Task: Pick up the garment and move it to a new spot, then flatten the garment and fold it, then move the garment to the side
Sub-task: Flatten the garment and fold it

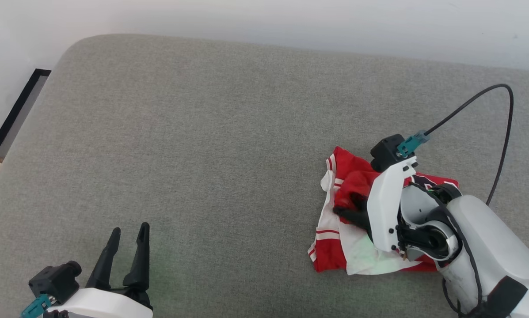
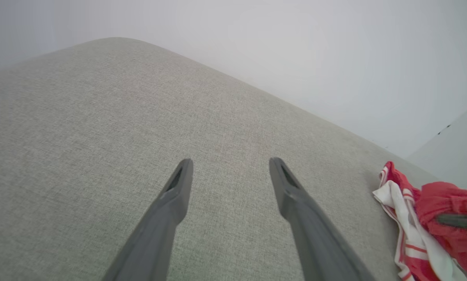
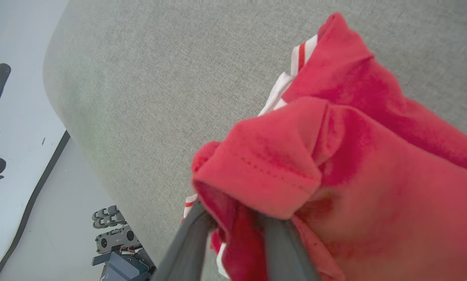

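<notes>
the garment (image 1: 330, 260) is entered by the right gripper (image 1: 350, 215), clamping not discernible; the left gripper (image 1: 131, 227) is spread wide.

Head camera looks steeply down from above onto the grey padded bench (image 1: 202, 132). Left wrist camera skims low across it toward the pale wall (image 2: 295, 58). Right wrist camera sits very close over the garment (image 3: 334, 156), which all three views share.

We see bright, even light with faint shadows; the garment (image 3: 280, 164) near the lens looks slightly blurred.
</notes>
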### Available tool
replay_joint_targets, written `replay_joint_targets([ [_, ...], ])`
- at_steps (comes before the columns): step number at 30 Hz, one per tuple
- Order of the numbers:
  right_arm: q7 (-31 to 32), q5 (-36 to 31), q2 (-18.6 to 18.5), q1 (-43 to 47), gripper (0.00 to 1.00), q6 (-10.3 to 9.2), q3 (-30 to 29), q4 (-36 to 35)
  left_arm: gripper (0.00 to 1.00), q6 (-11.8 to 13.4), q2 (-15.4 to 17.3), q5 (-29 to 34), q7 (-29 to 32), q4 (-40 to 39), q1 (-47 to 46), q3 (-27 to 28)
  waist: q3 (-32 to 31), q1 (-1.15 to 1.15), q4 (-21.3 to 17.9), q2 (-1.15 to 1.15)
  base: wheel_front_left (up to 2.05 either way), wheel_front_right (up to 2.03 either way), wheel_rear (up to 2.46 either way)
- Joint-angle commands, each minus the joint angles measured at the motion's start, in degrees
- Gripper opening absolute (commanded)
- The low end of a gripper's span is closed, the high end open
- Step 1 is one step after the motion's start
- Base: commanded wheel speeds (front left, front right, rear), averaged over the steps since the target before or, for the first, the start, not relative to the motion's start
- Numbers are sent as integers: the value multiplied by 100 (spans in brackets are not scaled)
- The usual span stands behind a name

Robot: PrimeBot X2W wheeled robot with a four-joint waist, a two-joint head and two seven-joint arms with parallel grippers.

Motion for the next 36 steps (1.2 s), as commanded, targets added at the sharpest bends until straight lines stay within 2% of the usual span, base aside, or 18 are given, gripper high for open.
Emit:
replay_joint_targets([
  [1, -30, 29, 36, -55, 100, -4, 32, 18, 100, -21, 4, -29, -26, 9, -65, -6, -13, 0, -3, 0, 0, 0, 0],
  [9, -176, 334, -154, -150, 100, -4, -22, -433, 100, -21, 42, -59, -26, -64, 67, 106, -64, 0, -210, 0, 0, 0, 0],
  [17, -755, 296, -517, 139, 100, -4, -523, -952, 100, -21, 95, -15, -26, -180, 154, 253, -175, 0, -541, 0, 0, 0, 0],
  [25, -2101, 205, -893, 813, 100, -4, -957, -1108, 100, -21, 135, 81, -26, -326, 331, 442, -391, 0, -847, 0, 0, 0, 0],
  [26, -2101, 205, -893, 813, 100, -4, -957, -1108, 100, -21, 135, 81, -26, -326, 331, 442, -391, 0, -847, 0, 0, 0, 0],
  [36, -4268, -177, -1217, 1868, 100, -4, -1149, -878, 100, -21, 282, 371, -26, -432, 733, 597, -893, 0, -1016, 0, 0, 0, 0],
])
